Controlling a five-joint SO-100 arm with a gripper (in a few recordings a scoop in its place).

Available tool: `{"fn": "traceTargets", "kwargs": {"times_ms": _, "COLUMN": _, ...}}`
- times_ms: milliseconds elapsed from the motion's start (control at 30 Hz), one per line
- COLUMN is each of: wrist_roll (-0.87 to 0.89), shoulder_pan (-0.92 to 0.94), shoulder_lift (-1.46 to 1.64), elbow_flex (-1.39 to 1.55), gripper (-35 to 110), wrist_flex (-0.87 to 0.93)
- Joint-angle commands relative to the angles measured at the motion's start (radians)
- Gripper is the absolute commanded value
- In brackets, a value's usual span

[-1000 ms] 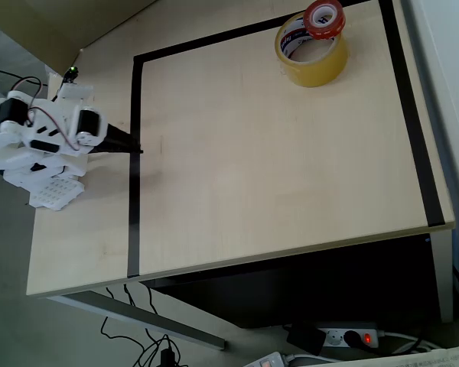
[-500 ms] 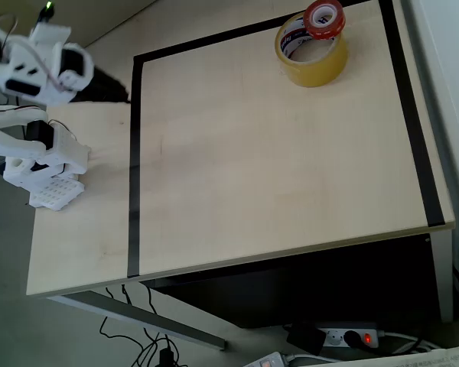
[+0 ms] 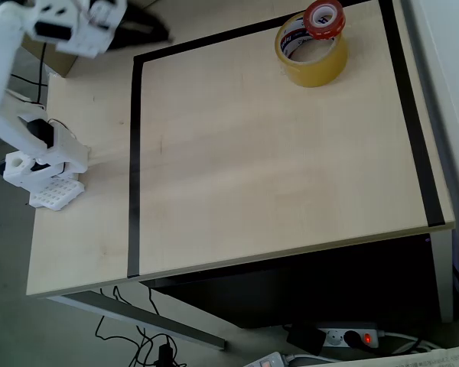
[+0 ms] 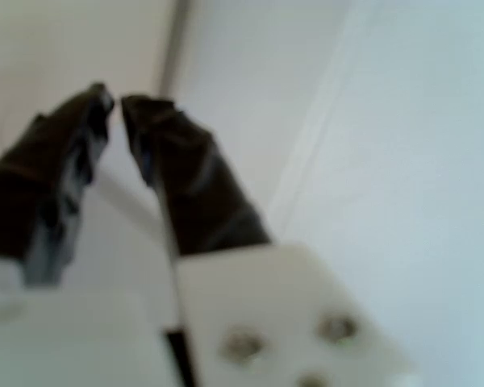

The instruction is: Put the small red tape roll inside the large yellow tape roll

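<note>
**Overhead view: red roll perched on the yellow roll, my gripper off at the far corner**

In the overhead view the large yellow tape roll (image 3: 312, 55) lay flat near the top edge of the frame, right of centre, inside the upper right corner of the black tape border (image 3: 135, 153) that marked out a rectangle on the pale wooden table (image 3: 275, 168). The small red tape roll (image 3: 324, 18) sat on the yellow roll's upper right rim, tilted and touching it, so that part of the yellow roll's white core still showed to its left. It was not down inside the ring.

My gripper (image 3: 154, 25) was in the upper left of the frame, well apart from both rolls, its dark fingers pointing right, just above the corner of the black border. My white arm (image 3: 8, 84) ran down the left edge of the frame to its base (image 3: 44, 170), which stood on the table's left side outside the border.

In the wrist view my gripper (image 4: 117, 102) was blurred against a pale background. The two black fingers (image 4: 189, 181) rose from the white body with only a thin gap between their tips, and nothing was held between them.

Below the table, at the bottom of the overhead view, a power strip (image 3: 349, 336) with a lit red switch lay on the floor among cables.
</note>
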Motion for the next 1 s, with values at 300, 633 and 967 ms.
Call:
{"fn": "traceTargets", "kwargs": {"times_ms": 300, "wrist_roll": -0.008, "shoulder_pan": -0.064, "shoulder_lift": -0.318, "elbow_flex": -0.485, "gripper": 0, "wrist_flex": -0.308}}
{"fn": "traceTargets", "kwargs": {"times_ms": 633, "wrist_roll": -0.006, "shoulder_pan": -0.064, "shoulder_lift": -0.566, "elbow_flex": -0.661, "gripper": 0, "wrist_flex": -0.5}}
{"fn": "traceTargets", "kwargs": {"times_ms": 967, "wrist_roll": 0.0, "shoulder_pan": -0.083, "shoulder_lift": -0.753, "elbow_flex": -0.706, "gripper": 0, "wrist_flex": -0.703}}
